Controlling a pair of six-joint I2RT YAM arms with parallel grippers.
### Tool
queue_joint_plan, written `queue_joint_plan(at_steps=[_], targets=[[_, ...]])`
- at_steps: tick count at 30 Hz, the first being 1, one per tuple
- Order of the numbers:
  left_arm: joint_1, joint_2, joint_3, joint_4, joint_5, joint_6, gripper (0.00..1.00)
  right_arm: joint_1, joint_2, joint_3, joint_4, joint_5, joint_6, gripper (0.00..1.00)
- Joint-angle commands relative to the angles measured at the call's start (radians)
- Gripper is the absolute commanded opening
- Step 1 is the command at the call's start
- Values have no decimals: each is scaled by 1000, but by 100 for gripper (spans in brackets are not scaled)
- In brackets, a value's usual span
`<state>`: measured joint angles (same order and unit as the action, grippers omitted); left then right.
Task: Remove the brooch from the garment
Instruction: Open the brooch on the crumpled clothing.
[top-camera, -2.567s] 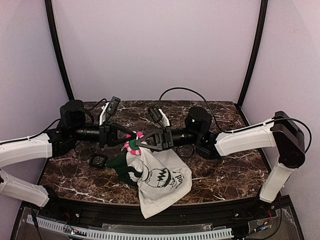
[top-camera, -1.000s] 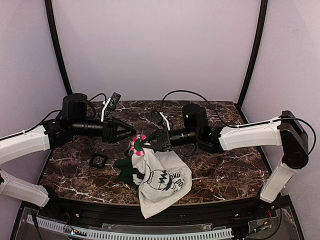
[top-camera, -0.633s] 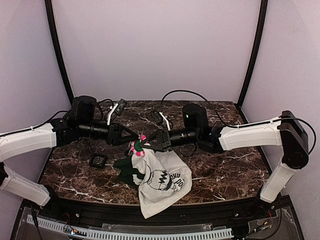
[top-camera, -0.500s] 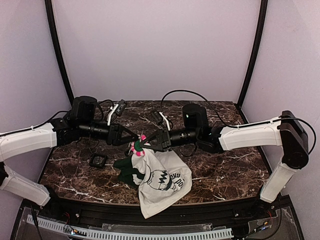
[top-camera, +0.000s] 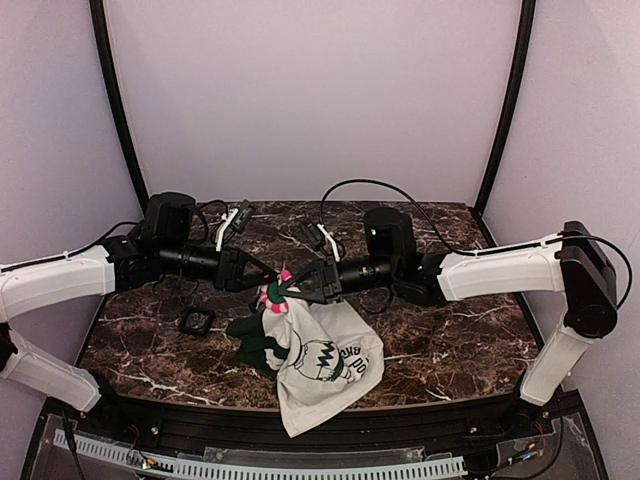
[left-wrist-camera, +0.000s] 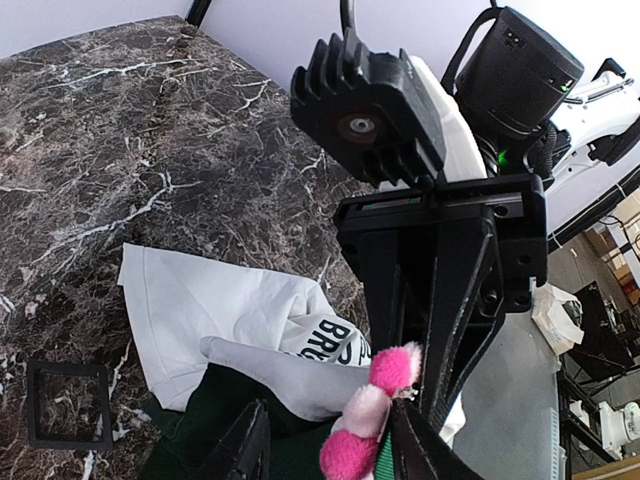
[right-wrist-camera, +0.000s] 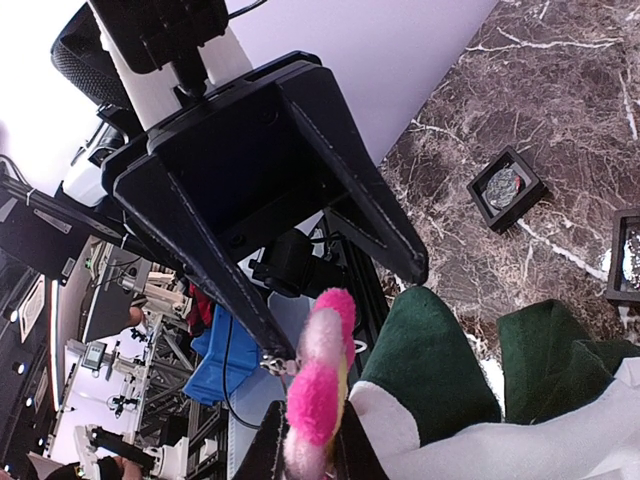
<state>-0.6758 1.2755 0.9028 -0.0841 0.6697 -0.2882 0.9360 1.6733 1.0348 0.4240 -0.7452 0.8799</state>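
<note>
The garment (top-camera: 325, 355), a white T-shirt with black print and dark green sleeves, hangs from one bunched point down onto the marble table (top-camera: 450, 350). The pink and white brooch (top-camera: 272, 292) sits at that raised point. My right gripper (top-camera: 287, 288) is shut on the brooch (right-wrist-camera: 320, 370), with the fabric (right-wrist-camera: 440, 360) beside its fingers. My left gripper (top-camera: 268, 277) faces it from the left and is open. In the left wrist view the brooch (left-wrist-camera: 385, 375) lies against the right finger (left-wrist-camera: 415, 440), and the other finger stands well apart over the shirt (left-wrist-camera: 200, 310).
A small black square frame (top-camera: 196, 321) lies on the table left of the shirt, also in the left wrist view (left-wrist-camera: 68, 402). The right wrist view shows two such frames (right-wrist-camera: 505, 187) (right-wrist-camera: 625, 255). Black posts (top-camera: 115, 100) stand at the back corners.
My left arm has moved right until its fingers reach the brooch, and its jaws have narrowed somewhat. The right gripper keeps holding the brooch and shirt in the same place.
</note>
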Motion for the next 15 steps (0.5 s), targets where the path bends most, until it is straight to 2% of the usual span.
queue_joint_plan(at_steps=[1,15], targets=[[5,-2,24,-7,1,-3,43,19,-2,36,28,-17,-24,0],[5,-4,13,27,30,-22,44,24,18,42,-2,-9,-36,0]])
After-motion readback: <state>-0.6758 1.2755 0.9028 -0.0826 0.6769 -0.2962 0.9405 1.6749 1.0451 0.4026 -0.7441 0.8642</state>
